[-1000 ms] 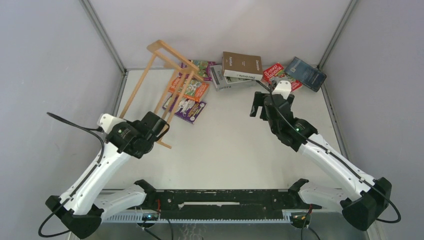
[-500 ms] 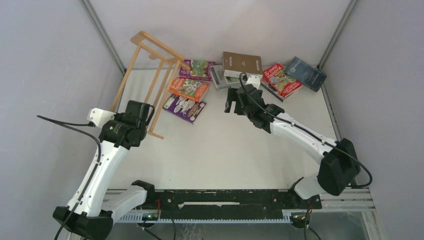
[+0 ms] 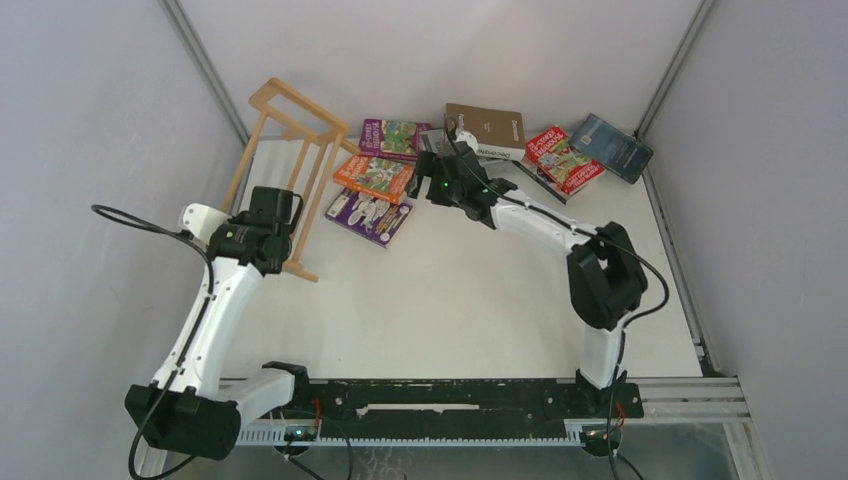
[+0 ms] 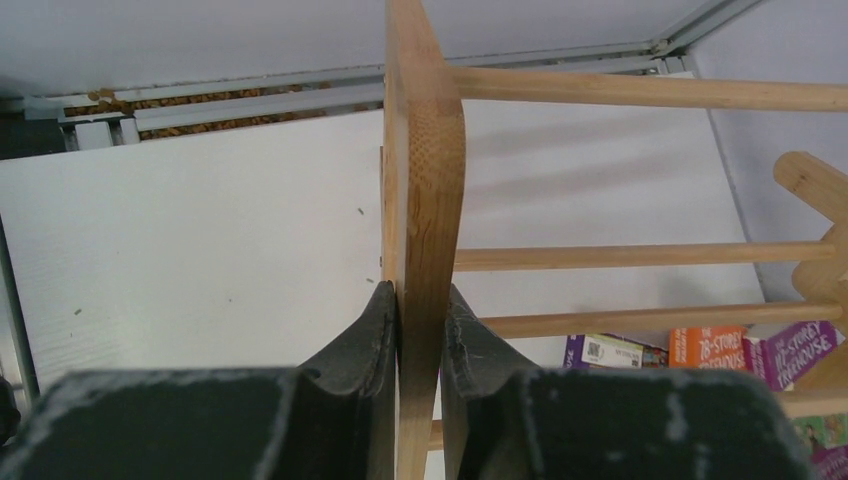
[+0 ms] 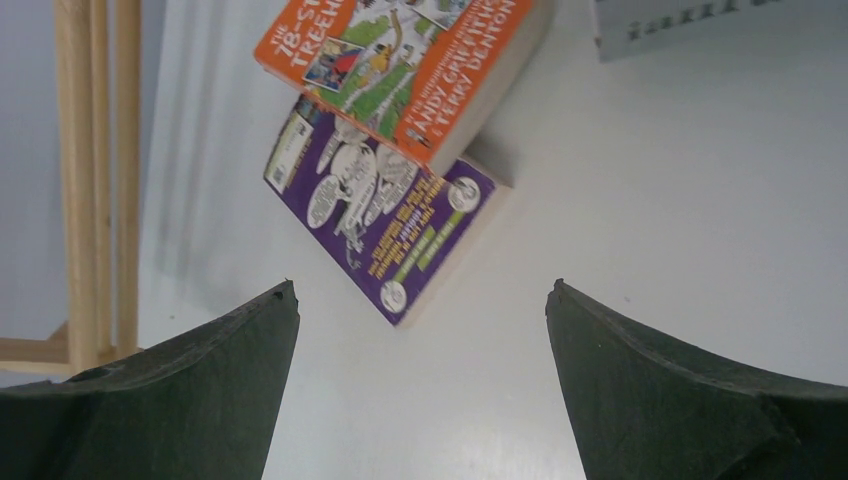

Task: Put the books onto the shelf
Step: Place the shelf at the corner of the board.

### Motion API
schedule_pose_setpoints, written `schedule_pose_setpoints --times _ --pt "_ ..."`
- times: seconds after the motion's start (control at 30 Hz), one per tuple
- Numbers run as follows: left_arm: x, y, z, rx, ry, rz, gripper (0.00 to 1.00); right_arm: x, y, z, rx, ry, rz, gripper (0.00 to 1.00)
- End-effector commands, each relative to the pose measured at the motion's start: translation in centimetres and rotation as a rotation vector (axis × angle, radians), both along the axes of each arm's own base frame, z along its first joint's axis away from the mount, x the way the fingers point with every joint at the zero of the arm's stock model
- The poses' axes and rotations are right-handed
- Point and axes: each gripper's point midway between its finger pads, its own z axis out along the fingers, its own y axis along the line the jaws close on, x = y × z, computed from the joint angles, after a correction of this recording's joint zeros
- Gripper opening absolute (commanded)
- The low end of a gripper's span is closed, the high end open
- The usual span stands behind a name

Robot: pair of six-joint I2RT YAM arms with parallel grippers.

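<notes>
The shelf (image 3: 290,160) is a light wooden rack, tilted by the back left wall. My left gripper (image 3: 283,238) is shut on one of its flat end slats (image 4: 425,150). Books lie along the back of the table: a purple one (image 3: 369,215), an orange one (image 3: 376,176) overlapping it, a purple-green one (image 3: 395,138), a thick brown one (image 3: 485,130), a red one (image 3: 563,158) and a dark blue one (image 3: 612,147). My right gripper (image 3: 428,186) hovers open just right of the orange book (image 5: 400,60) and the purple book (image 5: 375,215), holding nothing.
A grey-white book (image 5: 690,15) lies under the brown one, partly hidden by my right arm. Grey walls with metal frame posts (image 3: 205,70) close in the table (image 3: 470,300) on three sides. The shelf's rails (image 5: 95,180) stand left of the purple book.
My left arm has swung the shelf leftwards towards the left wall. My right gripper has travelled from the right half of the table to the back, over beside the orange and purple books.
</notes>
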Motion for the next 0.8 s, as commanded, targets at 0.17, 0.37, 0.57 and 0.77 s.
schedule_pose_setpoints --times 0.17,0.37,0.57,0.77 --pt "4.1 2.2 4.1 0.022 -0.252 0.13 0.0 5.6 5.3 1.2 0.209 0.02 0.035 0.99" --pt "5.3 2.8 4.0 0.026 -0.241 0.151 0.0 7.9 6.2 -0.9 0.254 0.062 0.015 0.99" --pt "6.1 3.3 3.6 0.035 -0.218 0.17 0.0 9.3 6.8 -2.8 0.26 0.089 0.001 0.99" --pt "5.8 4.4 3.5 0.033 -0.238 0.216 0.0 10.2 7.1 -4.1 0.28 0.111 -0.007 0.99"
